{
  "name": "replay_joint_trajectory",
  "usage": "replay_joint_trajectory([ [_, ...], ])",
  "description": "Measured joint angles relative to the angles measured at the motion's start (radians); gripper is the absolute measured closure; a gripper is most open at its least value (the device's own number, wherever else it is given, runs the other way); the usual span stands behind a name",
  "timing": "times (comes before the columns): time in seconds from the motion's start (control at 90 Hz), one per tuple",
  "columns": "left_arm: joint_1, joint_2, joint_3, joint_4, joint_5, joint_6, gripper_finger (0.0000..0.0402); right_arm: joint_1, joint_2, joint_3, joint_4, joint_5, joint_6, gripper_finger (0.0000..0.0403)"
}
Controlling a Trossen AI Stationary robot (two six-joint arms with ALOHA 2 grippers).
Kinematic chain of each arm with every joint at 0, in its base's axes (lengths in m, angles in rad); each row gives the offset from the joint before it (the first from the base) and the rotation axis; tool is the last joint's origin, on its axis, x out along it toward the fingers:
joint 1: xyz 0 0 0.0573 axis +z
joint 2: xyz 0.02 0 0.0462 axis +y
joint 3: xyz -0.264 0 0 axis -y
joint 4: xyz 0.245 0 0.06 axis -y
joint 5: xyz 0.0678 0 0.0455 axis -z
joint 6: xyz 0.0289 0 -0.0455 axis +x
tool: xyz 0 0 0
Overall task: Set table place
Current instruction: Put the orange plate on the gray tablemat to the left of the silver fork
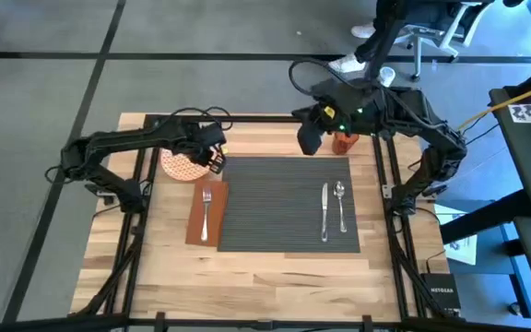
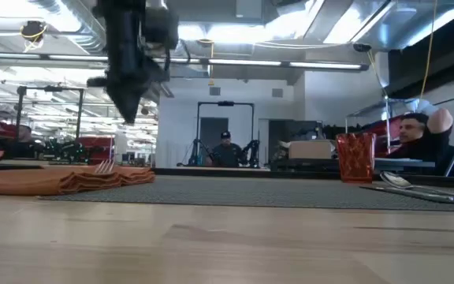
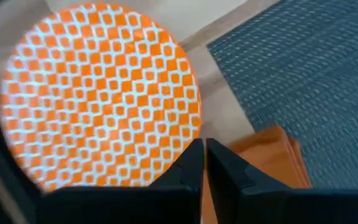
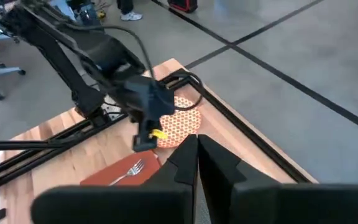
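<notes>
- The counter [image 1: 275, 277] is a light-wood plank top with black rails along its edges.
- A dark grey ribbed placemat [image 1: 275, 203] lies across the middle of the counter.
- A long brown napkin [image 1: 206, 212] lies just beside the placemat's left edge in the high view, with a silver fork [image 1: 206, 210] resting on top of it.
- On the placemat's right part, a knife [image 1: 324, 212] and a spoon [image 1: 340, 205] lie side by side, the spoon on the outer side.
- The round orange-patterned plate [image 1: 179, 166] sits on the bare wood beyond the napkin's far end, off the placemat and near the counter's far left corner.
- The small orange cup [image 1: 343, 142] stands upright at the placemat's far edge, near its right corner.
- The left gripper [image 3: 204, 155] hangs above the spot where the plate's rim meets the napkin's corner; its fingers are pressed together and hold nothing.
- The right gripper [image 4: 197, 152] is raised over the far edge of the placemat, just beside the cup; its fingers are closed together and empty.
- In the low view, two people show in the room behind the counter.
</notes>
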Motion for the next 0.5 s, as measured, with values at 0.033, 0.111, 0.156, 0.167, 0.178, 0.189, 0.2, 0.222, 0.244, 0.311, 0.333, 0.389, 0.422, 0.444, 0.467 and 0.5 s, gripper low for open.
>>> replay_joint_trajectory([
  [0.033, 0.014, 0.0, -0.026, 0.026, 0.0, 0.0, 0.0402, 0.008, 0.0, 0.0, 0.0, 0.011, 0.004, 0.0403],
  [0.111, 0.051, 0.0, -0.081, 0.082, 0.0, -0.005, 0.0402, 0.023, 0.0, 0.0, 0.0, 0.031, 0.018, 0.0403],
  [0.156, 0.074, 0.0, -0.112, 0.115, 0.0, -0.006, 0.0402, 0.032, 0.0, 0.0, 0.0, 0.036, 0.021, 0.0403],
  [0.167, 0.079, 0.0, -0.119, 0.12, 0.0, -0.005, 0.0402, 0.033, 0.0, 0.0, 0.0, 0.037, 0.022, 0.0403],
  [0.178, 0.085, 0.0, -0.125, 0.125, 0.0, -0.005, 0.0402, 0.036, 0.0, 0.0, 0.0, 0.037, 0.023, 0.0403],
  [0.189, 0.09, 0.0, -0.132, 0.129, 0.0, -0.005, 0.0402, 0.038, 0.0, 0.0, 0.0, 0.038, 0.023, 0.0403],
  [0.2, 0.096, 0.0, -0.139, 0.134, 0.0, -0.005, 0.0402, 0.039, 0.0, 0.0, 0.0, 0.038, 0.024, 0.0403],
  [0.222, 0.106, 0.0, -0.152, 0.145, 0.0, -0.004, 0.0402, 0.044, 0.0, 0.0, -0.001, 0.038, 0.025, 0.0403],
  [0.244, 0.116, 0.0, -0.164, 0.158, 0.0, -0.002, 0.0402, 0.047, 0.0, 0.0, -0.001, 0.038, 0.025, 0.0403],
  [0.311, 0.147, 0.0, -0.197, 0.195, 0.001, -0.001, 0.0402, 0.055, 0.0, 0.0, -0.001, 0.048, 0.031, 0.0403],
  [0.333, 0.156, 0.0, -0.207, 0.204, 0.001, -0.001, 0.0402, 0.057, 0.0, 0.0, -0.001, 0.053, 0.037, 0.0403],
  [0.389, 0.177, 0.0, -0.228, 0.238, 0.013, 0.003, 0.0402, 0.062, 0.0, 0.0, -0.001, 0.063, 0.047, 0.0403],
  [0.422, 0.188, 0.0, -0.239, 0.266, 0.022, 0.01, 0.0402, 0.062, 0.0, 0.0, -0.001, 0.064, 0.05, 0.0403],
  [0.444, 0.194, 0.0, -0.246, 0.283, 0.028, 0.015, 0.0402, 0.062, 0.0, 0.0, -0.002, 0.064, 0.052, 0.0403],
  [0.467, 0.201, 0.0, -0.253, 0.296, 0.034, 0.018, 0.0402, 0.062, 0.0, 0.0, -0.002, 0.064, 0.055, 0.0403],
  [0.5, 0.209, 0.001, -0.264, 0.317, 0.04, 0.021, 0.0402, 0.062, 0.0, 0.0, -0.002, 0.065, 0.064, 0.0403],
])
